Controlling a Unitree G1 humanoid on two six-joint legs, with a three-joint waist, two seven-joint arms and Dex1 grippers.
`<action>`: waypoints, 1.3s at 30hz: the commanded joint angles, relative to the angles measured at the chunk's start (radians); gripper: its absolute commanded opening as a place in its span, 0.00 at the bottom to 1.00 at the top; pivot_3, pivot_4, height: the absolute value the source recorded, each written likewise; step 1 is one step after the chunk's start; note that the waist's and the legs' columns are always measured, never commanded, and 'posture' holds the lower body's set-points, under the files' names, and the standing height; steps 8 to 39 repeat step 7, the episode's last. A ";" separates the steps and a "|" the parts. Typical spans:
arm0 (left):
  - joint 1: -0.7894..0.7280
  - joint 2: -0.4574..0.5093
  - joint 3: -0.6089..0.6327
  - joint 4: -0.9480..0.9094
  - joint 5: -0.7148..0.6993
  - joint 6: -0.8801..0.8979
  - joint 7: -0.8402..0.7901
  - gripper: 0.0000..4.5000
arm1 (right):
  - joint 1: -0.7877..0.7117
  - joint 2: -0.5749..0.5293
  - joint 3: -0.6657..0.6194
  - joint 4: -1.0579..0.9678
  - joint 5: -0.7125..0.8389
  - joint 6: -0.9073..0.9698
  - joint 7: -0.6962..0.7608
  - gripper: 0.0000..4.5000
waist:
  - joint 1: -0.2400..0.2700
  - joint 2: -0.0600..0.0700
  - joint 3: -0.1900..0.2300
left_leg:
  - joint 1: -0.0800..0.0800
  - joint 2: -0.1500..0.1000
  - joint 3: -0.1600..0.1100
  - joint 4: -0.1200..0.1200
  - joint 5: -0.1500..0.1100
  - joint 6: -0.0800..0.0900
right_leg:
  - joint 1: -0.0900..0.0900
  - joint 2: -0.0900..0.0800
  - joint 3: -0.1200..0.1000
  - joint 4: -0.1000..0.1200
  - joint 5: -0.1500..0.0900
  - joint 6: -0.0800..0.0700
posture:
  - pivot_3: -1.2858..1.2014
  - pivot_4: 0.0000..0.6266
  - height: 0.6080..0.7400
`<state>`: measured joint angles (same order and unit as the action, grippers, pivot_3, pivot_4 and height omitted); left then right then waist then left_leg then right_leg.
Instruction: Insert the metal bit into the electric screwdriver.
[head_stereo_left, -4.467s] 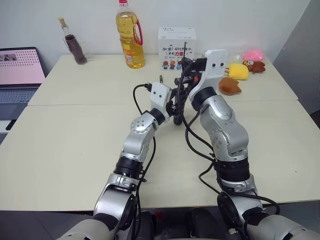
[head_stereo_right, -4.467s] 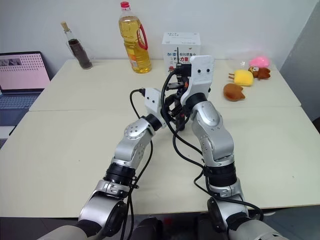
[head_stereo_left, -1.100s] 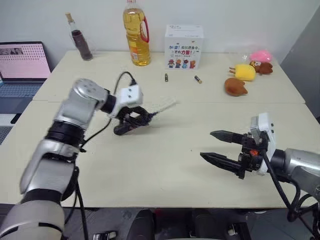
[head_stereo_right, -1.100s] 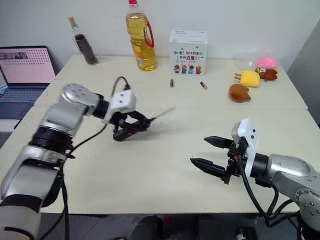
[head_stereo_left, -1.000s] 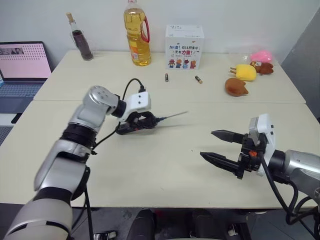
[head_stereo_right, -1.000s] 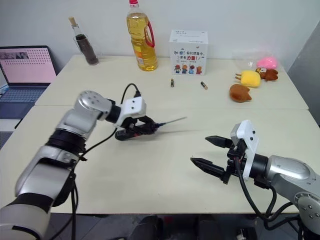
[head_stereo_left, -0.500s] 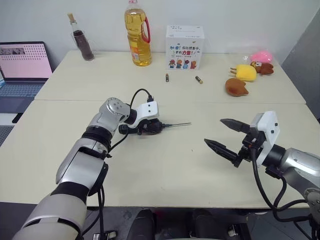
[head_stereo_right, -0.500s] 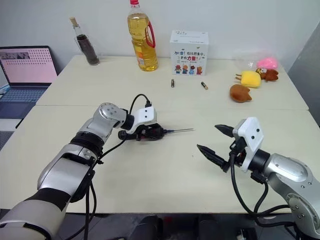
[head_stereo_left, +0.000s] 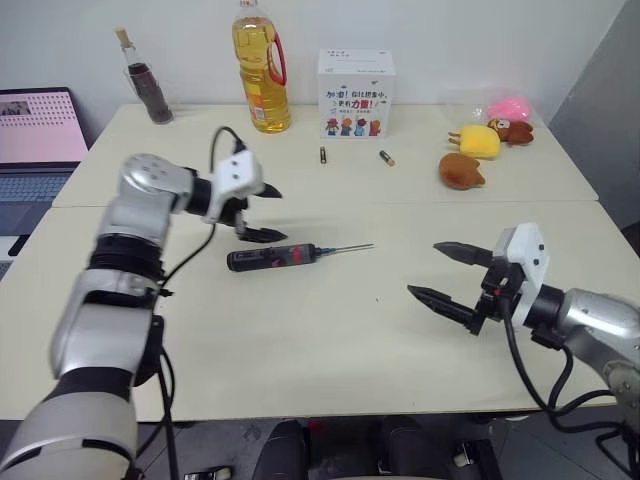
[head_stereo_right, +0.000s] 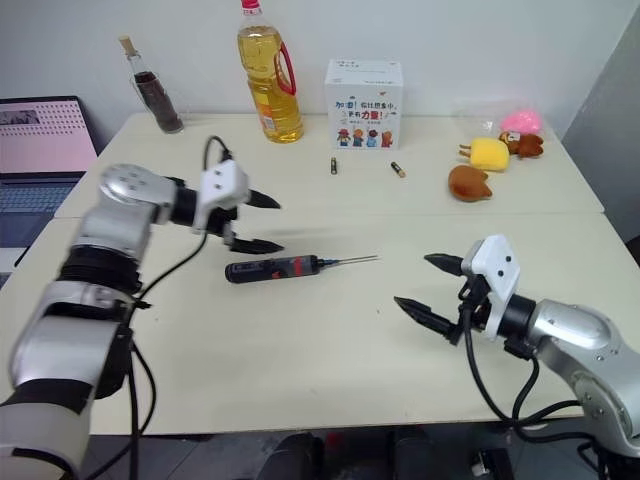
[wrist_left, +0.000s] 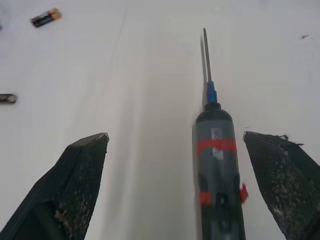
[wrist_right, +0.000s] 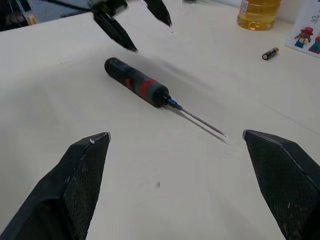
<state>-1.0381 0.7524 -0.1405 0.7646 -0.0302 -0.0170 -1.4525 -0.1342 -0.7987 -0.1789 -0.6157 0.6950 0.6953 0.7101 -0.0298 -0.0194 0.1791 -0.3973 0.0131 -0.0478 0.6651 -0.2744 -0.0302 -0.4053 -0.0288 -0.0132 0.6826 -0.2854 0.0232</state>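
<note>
Left eye view: the electric screwdriver (head_stereo_left: 270, 258) lies flat on the table (head_stereo_left: 330, 330), near the middle, with the metal bit (head_stereo_left: 347, 247) already standing out of its blue tip, pointing toward the robot's right. The insertion looks done; judged from this, little is left but to draw the arms clear. The left gripper (head_stereo_left: 262, 213) hangs just above and behind the tool's butt end, fingers spread wide, holding nothing. The right gripper (head_stereo_left: 448, 272) is well apart on the right, fingers wide, empty. Right eye view: same layout; tool free of both grippers, two small batteries (head_stereo_right: 333, 165) and a carton (head_stereo_right: 363, 90) farther back, an oil bottle (head_stereo_right: 265, 75) beside it. Left wrist view: the screwdriver runs straight out between the spread fingertips (wrist_left: 82, 165), touching neither; dark grey body, red band, red tabs near the grip, blue collar, then the thin grey rod, seated in line with the body. Right wrist view: the tool lies aslant ahead, bit toward this gripper, the rod slim and needle-like, casting a faint shadow on the table.
</note>
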 joint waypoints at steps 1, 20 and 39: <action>0.077 0.090 0.087 -0.107 -0.057 0.089 0.009 0.99 | -0.063 -0.048 -0.026 0.130 -0.031 -0.084 0.117 1.00 | -0.001 0.000 0.000 | 0.000 0.000 0.000 0.000 0.000 0.000 | 0.000 0.000 0.000 0.000 0.000 0.000 | 0.52 0.24 1.00; 0.264 0.141 0.159 -0.265 -0.105 0.184 0.075 0.99 | -0.138 -0.051 0.011 0.306 -0.093 -0.166 0.194 1.00 | 0.001 0.000 0.000 | 0.000 0.001 -0.001 0.000 0.000 0.000 | 0.000 -0.001 0.002 0.001 0.000 0.000 | 0.52 0.24 1.00; 0.264 0.141 0.159 -0.265 -0.105 0.184 0.075 0.99 | -0.138 -0.051 0.011 0.306 -0.093 -0.166 0.194 1.00 | 0.001 0.000 0.000 | 0.000 0.001 -0.001 0.000 0.000 0.000 | 0.000 -0.001 0.002 0.001 0.000 0.000 | 0.52 0.24 1.00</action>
